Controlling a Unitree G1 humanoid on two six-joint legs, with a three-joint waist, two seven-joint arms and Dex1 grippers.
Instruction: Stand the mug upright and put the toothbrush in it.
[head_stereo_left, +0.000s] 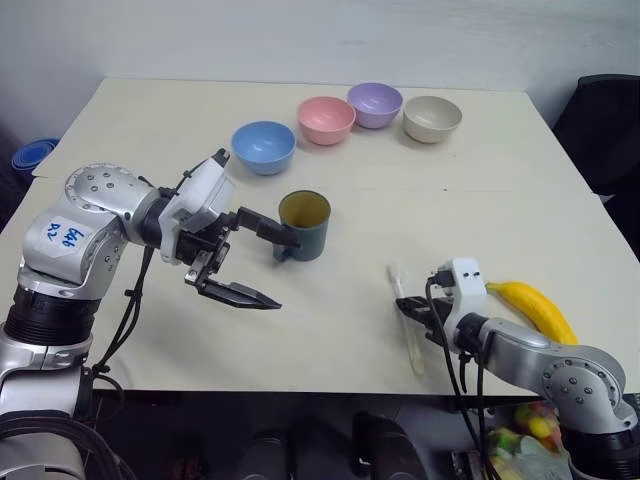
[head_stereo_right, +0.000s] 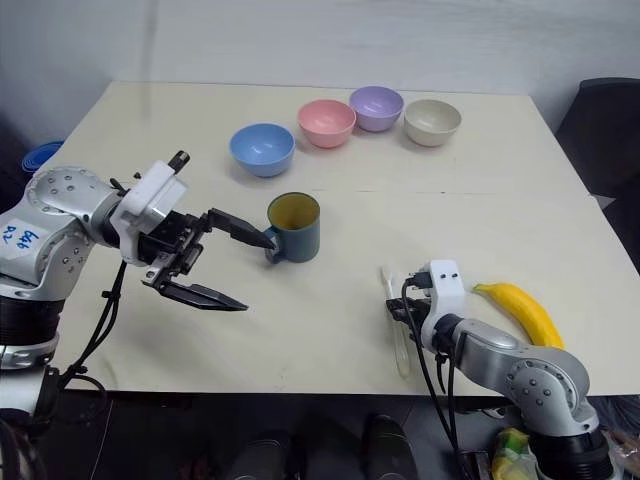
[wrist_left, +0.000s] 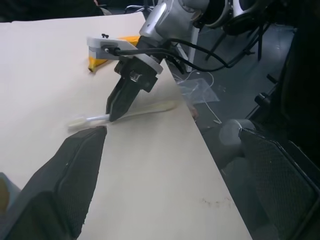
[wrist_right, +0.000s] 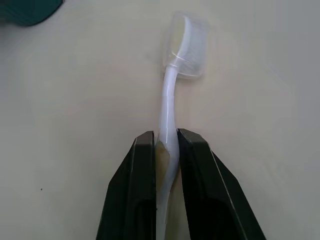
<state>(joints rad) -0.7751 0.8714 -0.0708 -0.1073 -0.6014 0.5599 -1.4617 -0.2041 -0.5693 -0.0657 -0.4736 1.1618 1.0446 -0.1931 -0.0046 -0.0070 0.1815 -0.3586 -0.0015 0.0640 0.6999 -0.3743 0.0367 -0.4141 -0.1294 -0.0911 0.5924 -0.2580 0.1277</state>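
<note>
Cream tabletop (head_stereo_left: 560, 240), near edge: right gripper (wrist_right: 166, 145) clamped on toothbrush (wrist_right: 170, 107) — lift level, clear before swinging to upright mug (head_stereo_left: 305, 225); left gripper (head_stereo_left: 262, 264) wide, empty.

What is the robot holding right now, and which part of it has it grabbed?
The right gripper is pinching the toothbrush on its handle, below the neck, while it lies on the table. The left gripper holds nothing.

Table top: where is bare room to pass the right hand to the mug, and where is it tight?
Bare table runs between the toothbrush in the shut right gripper and the upright mug. Also bare between mug and banana. Tight at the mug's handle side, where the open left gripper hovers, and behind it by the blue bowl.
</note>
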